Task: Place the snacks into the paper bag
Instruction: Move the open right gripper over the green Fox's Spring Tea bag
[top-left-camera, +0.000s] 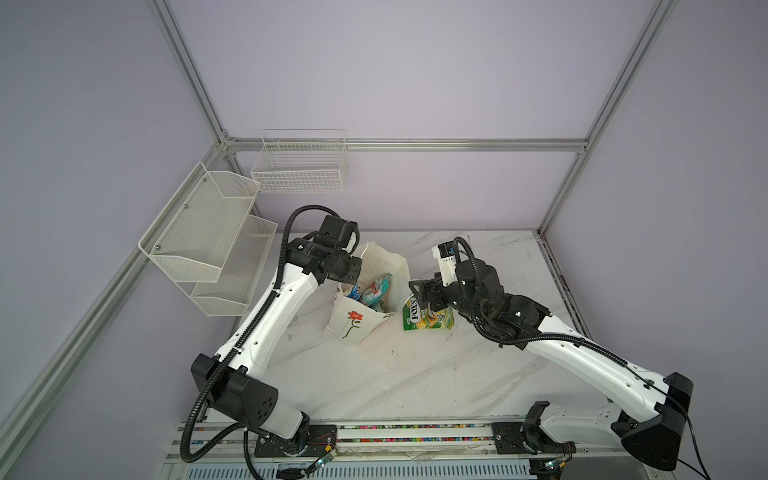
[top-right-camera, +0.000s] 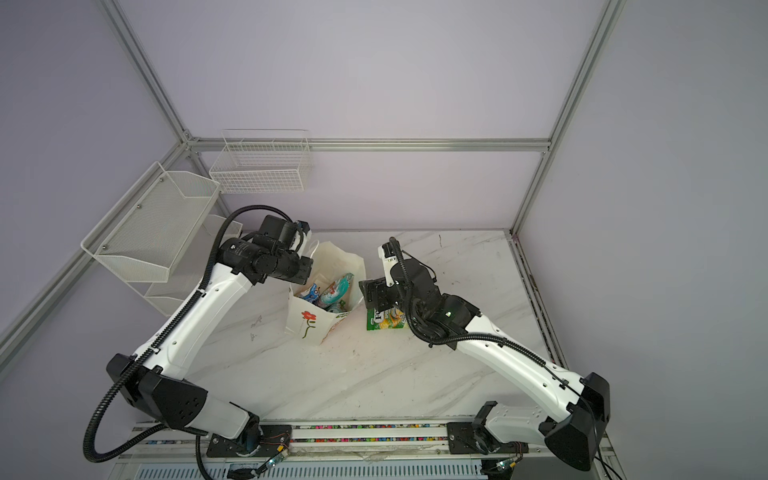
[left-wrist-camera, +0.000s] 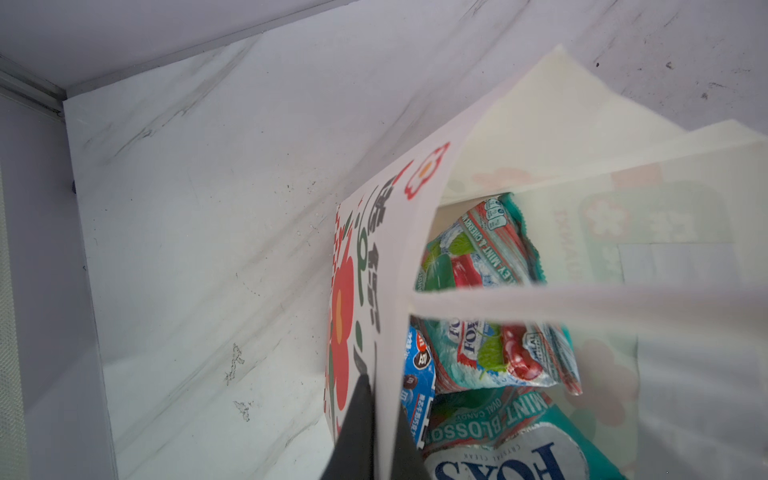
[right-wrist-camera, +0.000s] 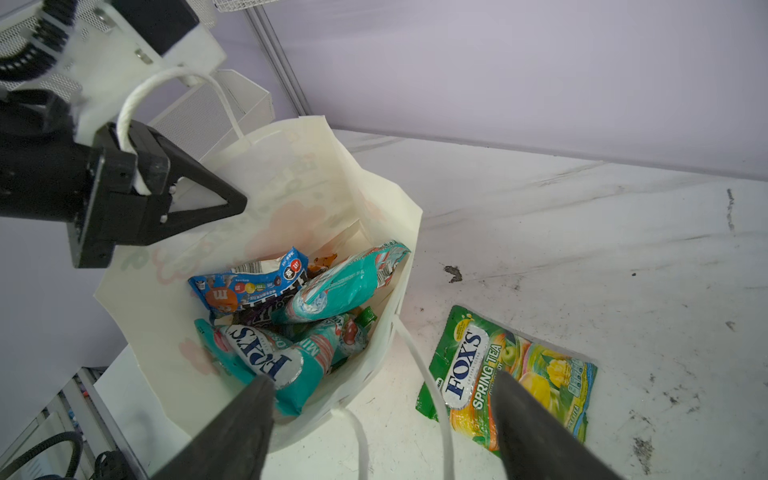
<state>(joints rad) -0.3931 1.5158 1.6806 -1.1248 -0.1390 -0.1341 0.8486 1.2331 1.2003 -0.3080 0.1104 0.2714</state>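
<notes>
The green-yellow FOX'S packet (right-wrist-camera: 536, 365) lies flat on the bench (right-wrist-camera: 582, 249), right under one finger of the right pincer (right-wrist-camera: 380, 378), whose jaws stand wide apart and hold nothing. Beneath its other finger is the mouth of the paper bag (right-wrist-camera: 365, 187).

The packet looks light, with glossy, crinkly film that is likely slippery, and its loose sweets should shift when it is squeezed. Lying flat, it gives little to grip in the middle. The crimped seam at a short end looks like the safer hold, pinched firmly so the film cannot slide out.

The bag is thin paper that would fold or tip easily. The left pincer (left-wrist-camera: 376, 395) is clamped on its wall and keeps the mouth open.

Counted:
- one packet outside the bag
- what look like three teal-red FOX'S packets (right-wrist-camera: 345, 282) inside, overlapping, so the number is uncertain
- one blue m&m's packet (right-wrist-camera: 245, 286) inside
- a dark wrapper (right-wrist-camera: 270, 309) half buried below it
- one bag
</notes>
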